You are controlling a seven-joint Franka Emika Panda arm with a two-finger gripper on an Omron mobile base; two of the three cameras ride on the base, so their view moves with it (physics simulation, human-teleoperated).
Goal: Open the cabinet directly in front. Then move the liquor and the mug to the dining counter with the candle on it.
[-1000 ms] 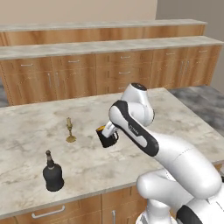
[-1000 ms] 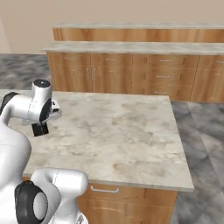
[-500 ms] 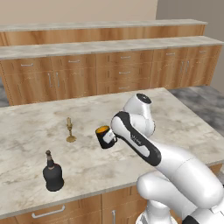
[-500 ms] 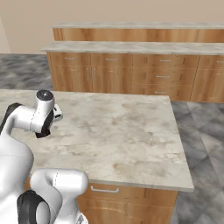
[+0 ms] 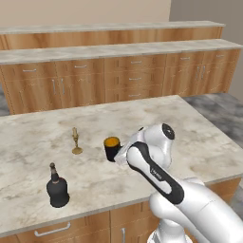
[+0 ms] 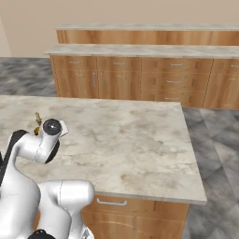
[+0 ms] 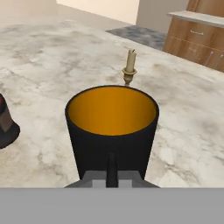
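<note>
The fingers [image 7: 111,168] are closed tight on the handle of the mug [image 7: 112,127], which they hold upright with its yellow-orange inside open to the hand view. In the left base view the mug [image 5: 112,148] sits at the end of the arm over the middle of the table [image 5: 199,137]; whether its base touches the marble or hangs just above it I cannot tell.

Just beyond the mug in the hand view stands the candle [image 7: 129,66] in its brass stick, upright and apart from the mug's rim. In the left base view the candle [image 5: 75,141] is just left of the mug with a clear strip of marble between them. The liquor [image 5: 57,187] stands upright nearer the front edge of the table, left of the arm and well apart from both the mug and the candle; in the hand view its dark rounded body [image 7: 6,124] is cut by the left border.

To the right of the mug the marble runs bare all the way to the table's right edge and far corner, as the right base view shows [image 6: 140,140]. Beyond the far edge lies a stretch of grey floor [image 6: 28,79], then the long wall counters [image 5: 118,76].
</note>
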